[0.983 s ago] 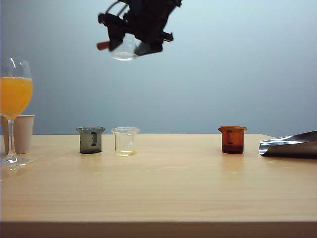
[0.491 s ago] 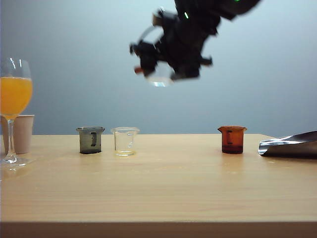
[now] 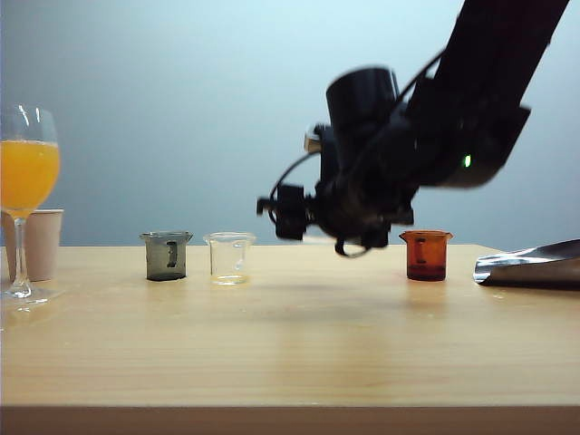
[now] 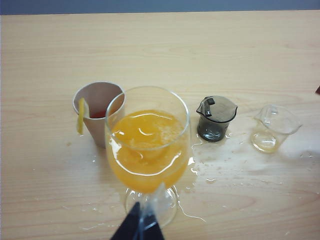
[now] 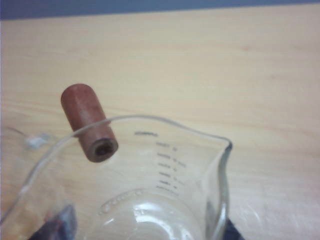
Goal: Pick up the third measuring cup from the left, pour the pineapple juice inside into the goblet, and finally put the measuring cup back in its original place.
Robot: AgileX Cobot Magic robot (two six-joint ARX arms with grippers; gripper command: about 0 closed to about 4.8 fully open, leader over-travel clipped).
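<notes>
The third measuring cup (image 5: 165,200) is clear, with a reddish-brown stick handle (image 5: 89,122). It is held upright in my right gripper (image 5: 142,231), whose jaws press on its two sides, and no pineapple juice shows in it. In the exterior view the right gripper (image 3: 313,217) hangs just above the table between the clear cup and the amber cup, and it hides the held cup. The goblet (image 3: 27,172) stands at the far left, about half full of orange-yellow juice. My left gripper (image 4: 140,227) is shut on nothing, high above the table over the goblet (image 4: 148,140).
A grey cup (image 3: 167,256), a clear small-handled cup (image 3: 228,258) and an amber cup (image 3: 425,255) stand in a row. A beige paper cup (image 3: 41,243) sits behind the goblet. A silvery object (image 3: 530,265) lies at the right edge. Spilled drops (image 4: 215,165) wet the table.
My right arm has swung down and to the right with the cup, from high above the table to just above it. The left gripper and the goblet have not moved.
</notes>
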